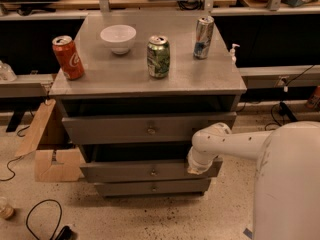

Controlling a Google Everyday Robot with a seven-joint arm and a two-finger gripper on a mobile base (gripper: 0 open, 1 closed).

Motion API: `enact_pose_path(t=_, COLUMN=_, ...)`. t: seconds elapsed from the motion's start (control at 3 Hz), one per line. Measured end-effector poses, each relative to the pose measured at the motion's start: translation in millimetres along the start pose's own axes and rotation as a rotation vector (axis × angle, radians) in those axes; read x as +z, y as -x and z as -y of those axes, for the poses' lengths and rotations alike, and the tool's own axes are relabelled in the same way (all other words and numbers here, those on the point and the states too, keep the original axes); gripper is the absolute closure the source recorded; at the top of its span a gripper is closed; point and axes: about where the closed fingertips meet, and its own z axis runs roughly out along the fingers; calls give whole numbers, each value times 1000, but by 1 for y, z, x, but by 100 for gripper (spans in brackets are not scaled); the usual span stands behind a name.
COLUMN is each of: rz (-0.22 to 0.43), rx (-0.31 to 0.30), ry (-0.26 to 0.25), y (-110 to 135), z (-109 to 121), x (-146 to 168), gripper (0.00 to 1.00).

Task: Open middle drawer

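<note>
middle drawer point(145, 171): you see plain grey
gripper point(199, 167): white, at its right end
cola can point(68, 57): red
bowl point(118, 38): white

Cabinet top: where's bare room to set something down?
Free: front strip between red can and green can; front right corner beyond it. Tighter around white bowl and silver can. Gripper sits at right end of middle drawer.
</note>
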Motion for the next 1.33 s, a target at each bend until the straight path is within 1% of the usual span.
enact_pose_path(t=0.33, rz=0, rx=0, ry=0, y=0, z=0, x=0, gripper=82)
enact_pose_path(t=0.67, rz=0, rx=0, ry=0, y=0, z=0, x=0, gripper=59)
enact_pose_path(t=1.0, rz=0, rx=0, ry=0, y=0, z=0, x=0, gripper=28)
enact_pose_path(t=1.33, rz=0, rx=0, ry=0, y=0, z=0, x=0, gripper=4)
